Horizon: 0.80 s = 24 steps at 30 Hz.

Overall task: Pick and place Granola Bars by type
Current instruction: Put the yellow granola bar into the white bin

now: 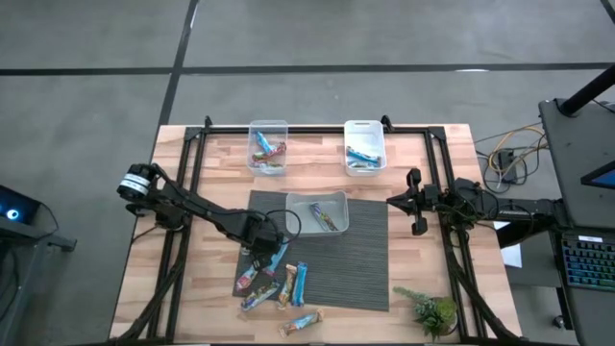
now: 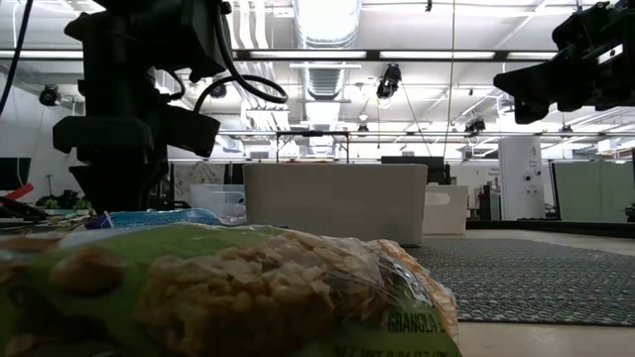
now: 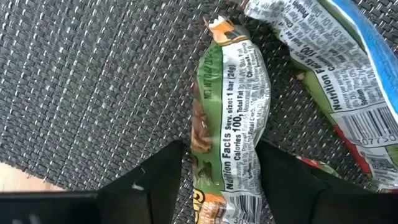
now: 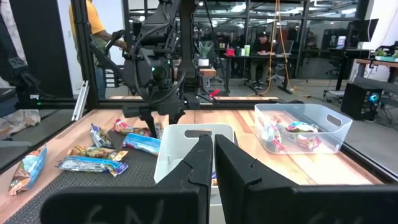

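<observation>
Have left gripper (image 3: 219, 163) down at the mat, fingers spread, astride green-wrapped bar (image 3: 231, 118); bar's long axis running straight ahead between fingers.

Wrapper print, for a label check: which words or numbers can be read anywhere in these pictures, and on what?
"Serv. size: 1 bar (24g)" and "Calories 100": green-wrapped bar between the left gripper fingers.
"Nutrition Facts": blue-edged wrapper beside it; the digits by its barcode read roughly "07750".
"GRANOLA", cut off: bar nearest the low camera.
Wrappers in the overhead and right wrist views: too small to read.

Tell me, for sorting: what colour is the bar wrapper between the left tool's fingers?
Green bar wrapper with white print, clearest in the left wrist view.
</observation>
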Motion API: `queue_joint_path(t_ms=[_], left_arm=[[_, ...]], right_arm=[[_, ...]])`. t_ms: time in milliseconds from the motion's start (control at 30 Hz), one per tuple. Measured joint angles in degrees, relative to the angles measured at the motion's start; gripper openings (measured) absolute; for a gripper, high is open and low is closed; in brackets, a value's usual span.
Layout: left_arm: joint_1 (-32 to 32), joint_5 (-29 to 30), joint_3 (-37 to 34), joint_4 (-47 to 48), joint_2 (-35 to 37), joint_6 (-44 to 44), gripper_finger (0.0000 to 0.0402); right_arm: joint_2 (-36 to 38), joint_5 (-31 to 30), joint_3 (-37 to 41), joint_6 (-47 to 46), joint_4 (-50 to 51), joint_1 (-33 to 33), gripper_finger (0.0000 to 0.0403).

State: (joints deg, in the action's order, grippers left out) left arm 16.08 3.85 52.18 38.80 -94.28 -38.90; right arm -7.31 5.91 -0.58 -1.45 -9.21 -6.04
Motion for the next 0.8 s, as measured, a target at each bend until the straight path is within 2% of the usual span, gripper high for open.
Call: queue_joint_path(t_ms=[433, 800], left_arm=[[-0.1, -0.73, -0.08, -0.1, 0.02, -0.13, 0.018], [-0.28, -1.7, -0.1, 0.13, 0.02, -0.28, 0.0095]], right_arm=[[0.0, 0.0, 0.0, 0.0, 0.0, 0.0, 0.0009], [0.0, 0.0, 0.0, 0.0, 0.0, 0.02, 0.0009]])
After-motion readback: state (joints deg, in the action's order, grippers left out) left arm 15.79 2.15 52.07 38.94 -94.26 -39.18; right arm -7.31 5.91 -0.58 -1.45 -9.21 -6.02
